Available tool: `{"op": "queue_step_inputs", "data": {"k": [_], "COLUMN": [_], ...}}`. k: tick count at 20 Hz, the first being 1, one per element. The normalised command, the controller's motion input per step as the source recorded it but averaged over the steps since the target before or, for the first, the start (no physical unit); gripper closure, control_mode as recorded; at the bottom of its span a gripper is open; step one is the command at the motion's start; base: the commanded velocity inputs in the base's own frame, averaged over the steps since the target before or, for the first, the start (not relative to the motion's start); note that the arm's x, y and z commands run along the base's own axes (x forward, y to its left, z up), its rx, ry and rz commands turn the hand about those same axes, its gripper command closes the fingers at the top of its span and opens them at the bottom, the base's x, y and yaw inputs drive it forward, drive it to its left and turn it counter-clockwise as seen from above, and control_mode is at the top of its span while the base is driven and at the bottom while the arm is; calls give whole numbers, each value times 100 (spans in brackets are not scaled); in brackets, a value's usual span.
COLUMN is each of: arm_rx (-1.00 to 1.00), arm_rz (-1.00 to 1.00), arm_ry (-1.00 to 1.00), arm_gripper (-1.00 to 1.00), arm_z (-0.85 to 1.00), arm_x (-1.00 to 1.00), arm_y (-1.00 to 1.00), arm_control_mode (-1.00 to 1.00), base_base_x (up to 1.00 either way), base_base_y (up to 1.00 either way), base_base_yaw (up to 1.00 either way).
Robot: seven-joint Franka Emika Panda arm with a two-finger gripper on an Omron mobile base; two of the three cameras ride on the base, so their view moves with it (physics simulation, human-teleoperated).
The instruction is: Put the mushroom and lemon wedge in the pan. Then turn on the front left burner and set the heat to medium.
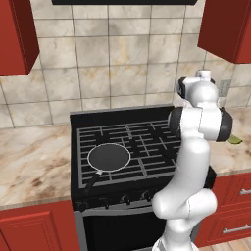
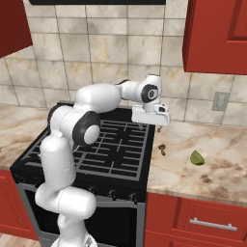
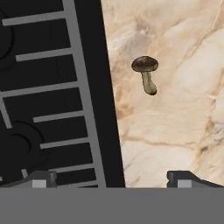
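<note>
Two fingertips spread wide and empty, my gripper point(image 3: 109, 177) is hovering over the counter's stove-side edge, where the mushroom point(image 3: 146, 73) is lying, likely light, soft and easily bruised, best pinched gently across its cap.

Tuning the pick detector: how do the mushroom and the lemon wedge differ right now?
Colour: the mushroom is dark brown with a pale tan stem; the lemon wedge is yellow-green.
Shape: the mushroom has a round cap on a thin stem, lying on its side; the lemon wedge is a solid crescent.
Size: the mushroom looks smaller than the lemon wedge.
Position: the mushroom lies nearer the stove and the hand; the lemon wedge lies farther right.
Shared: both rest on the marble counter, outside the pan.
</note>
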Motion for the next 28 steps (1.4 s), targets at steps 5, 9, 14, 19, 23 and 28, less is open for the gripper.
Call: {"op": "queue_step_inputs", "data": {"k": [5,9,14,19,23,28], "arm_rx": [0,0,0,0,0,0], "arm_rz": [0,0,2,4,6,5], "arm_ry": [2,0,0,0,0,0], "arm_gripper": [-100,-100,-100,-100,-100,-100], "arm_z": [-30,-30,-30,-28,-18,-20], "arm_x": [3,11,28,39,24,14], "arm_y": [-20,-19,-17,-14,-8,-14], "arm_control_mode": [-100,-100,-100,-100,-100,-100], "base_base_x": [0,0,0,0,0,0], "base_base_y": [0,0,0,0,0,0], "base_base_yaw": [0,0,0,0,0,0]}}
